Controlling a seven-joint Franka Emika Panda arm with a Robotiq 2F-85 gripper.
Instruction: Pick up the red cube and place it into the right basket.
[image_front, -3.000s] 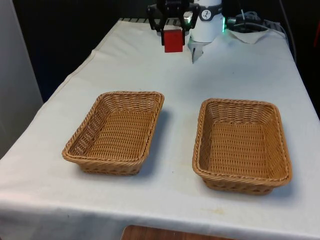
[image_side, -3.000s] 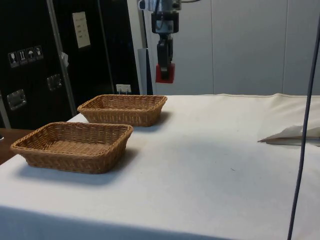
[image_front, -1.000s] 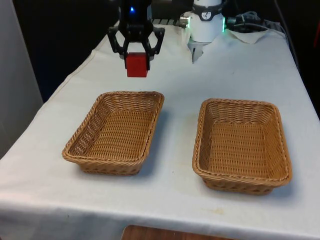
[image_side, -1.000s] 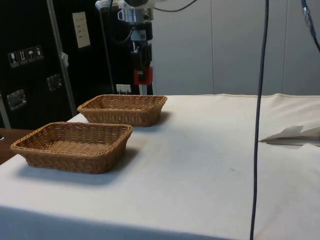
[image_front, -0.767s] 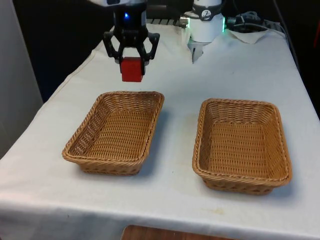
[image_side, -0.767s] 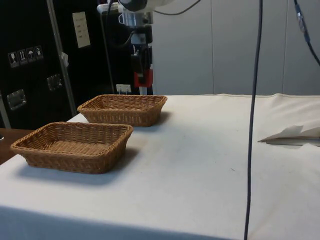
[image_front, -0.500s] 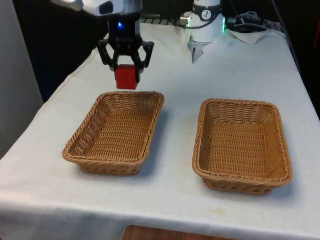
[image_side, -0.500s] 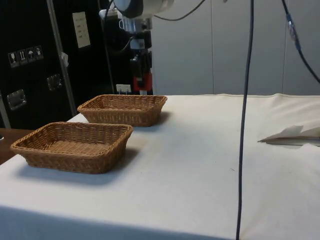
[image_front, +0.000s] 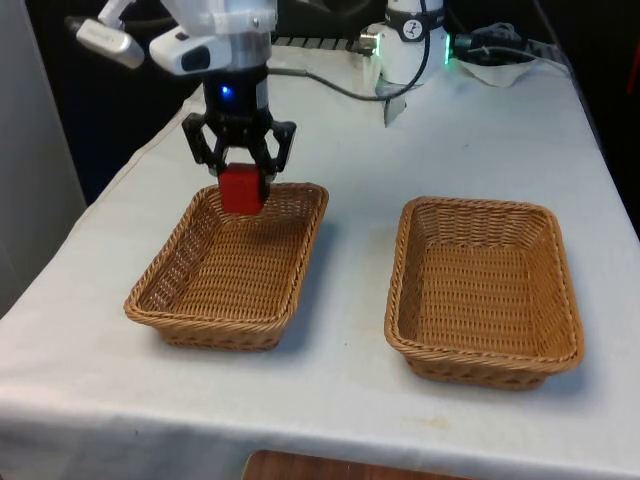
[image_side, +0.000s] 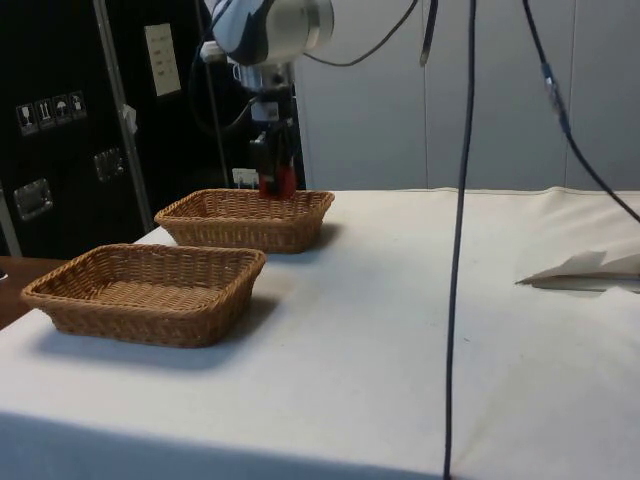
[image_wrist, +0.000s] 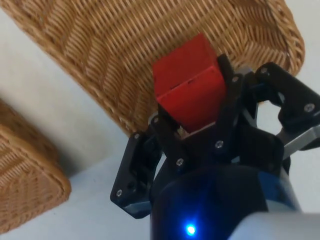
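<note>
While pinched between the fingers of the gripper, the red cube hangs above the far end of the basket on the front view's left. Pickup done. Still to do: lower and let go.

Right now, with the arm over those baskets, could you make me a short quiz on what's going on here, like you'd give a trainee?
1. True or false: the red cube is lying loose on the white cloth.
2. Over which basket does the gripper hang? A) the one on the front view's left B) the one on the front view's right C) neither
3. Fill in: both baskets are ____ inside.

Key
1. False: the jaws hold it in the air.
2. A, above that basket's far end.
3. Empty.
</note>
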